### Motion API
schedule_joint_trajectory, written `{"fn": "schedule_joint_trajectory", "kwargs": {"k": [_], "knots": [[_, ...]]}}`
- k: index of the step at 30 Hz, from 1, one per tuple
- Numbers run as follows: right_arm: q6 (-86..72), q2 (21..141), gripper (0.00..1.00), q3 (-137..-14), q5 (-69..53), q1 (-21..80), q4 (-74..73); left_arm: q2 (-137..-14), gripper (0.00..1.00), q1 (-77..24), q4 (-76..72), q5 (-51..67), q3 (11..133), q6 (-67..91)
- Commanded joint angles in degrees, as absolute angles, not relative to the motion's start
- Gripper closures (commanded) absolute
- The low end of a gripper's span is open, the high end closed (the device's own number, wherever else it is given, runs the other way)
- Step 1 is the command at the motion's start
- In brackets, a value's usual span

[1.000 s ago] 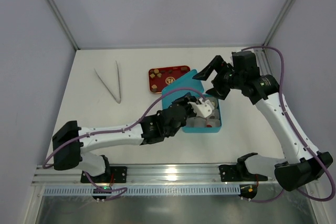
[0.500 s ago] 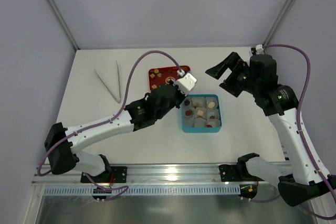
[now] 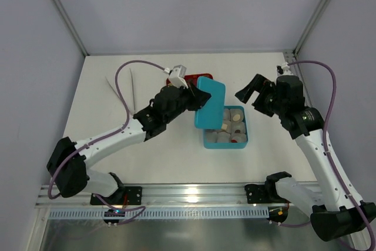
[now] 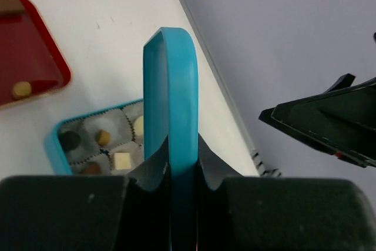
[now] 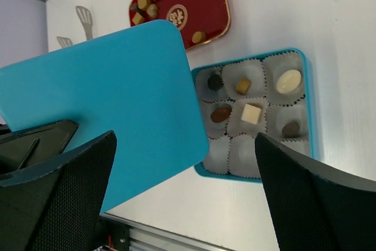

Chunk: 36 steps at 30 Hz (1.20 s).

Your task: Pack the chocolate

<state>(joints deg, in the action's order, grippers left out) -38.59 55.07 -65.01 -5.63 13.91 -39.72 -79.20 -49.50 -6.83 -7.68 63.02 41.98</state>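
The teal box (image 3: 243, 135) holds paper cups with chocolate pieces (image 5: 251, 113), dark brown, tan and cream; several show in the left wrist view (image 4: 122, 160). My left gripper (image 3: 197, 99) is shut on the teal lid (image 3: 210, 101), held in the air and overlapping the box's left part; the lid shows edge-on in the left wrist view (image 4: 170, 98) and broad in the right wrist view (image 5: 106, 110). More chocolate lies on the red tray (image 5: 205, 10), which is mostly hidden in the top view. My right gripper (image 3: 249, 90) is open and empty, up and right of the box.
Pale tongs (image 3: 124, 92) lie at the back left. The red tray (image 4: 29, 69) sits just behind the box. The table's right edge and frame post (image 3: 288, 57) are near the right arm.
The left arm has turned the lid almost in place; the cups are now uncovered on the right. The right gripper has drawn back to the right and lowered.
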Motion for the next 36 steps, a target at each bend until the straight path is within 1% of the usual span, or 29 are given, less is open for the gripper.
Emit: {"fn": "schedule_joint_trajectory", "kwargs": {"k": [1,3,7,8,10,14,21,25,36], "knots": [[-34.1,53.9,0.00,-61.8,-6.0,12.9,-34.7,-79.0,0.99,-49.4,-24.5,-6.7,55.7,57.9],[-33.3,53.9,0.00,-60.0,-6.1,12.6,-34.6,-80.2,0.99,-49.4,-29.6,-7.6,51.5,62.7],[-31.4,53.4,0.00,-56.8,-6.2,11.6,-33.8,-85.8,1.00,-49.6,-45.8,-8.3,44.8,68.2],[-31.0,53.3,0.00,-56.3,-6.2,11.4,-33.7,-87.2,1.00,-49.6,-52.1,-8.6,42.8,69.1],[-30.6,53.0,0.00,-54.2,-7.0,10.9,-32.7,-91.3,0.99,-49.7,-60.2,-9.2,41.6,71.7],[-30.4,53.7,0.00,-51.5,-8.3,10.3,-31.1,-98.0,1.00,-49.8,-70.6,-9.5,40.3,75.4],[-30.6,55.0,0.00,-48.4,-9.1,9.9,-28.2,-104.1,1.00,-49.6,-79.4,-9.4,39.5,79.7],[-30.6,56.1,0.00,-47.5,-8.5,9.8,-27.2,-107.7,0.99,-49.0,-83.2,-7.4,40.0,82.5],[-31.4,58.7,0.00,-44.1,-8.2,9.6,-23.7,-112.2,0.99,-47.2,-86.5,-2.2,41.7,87.1]]}}
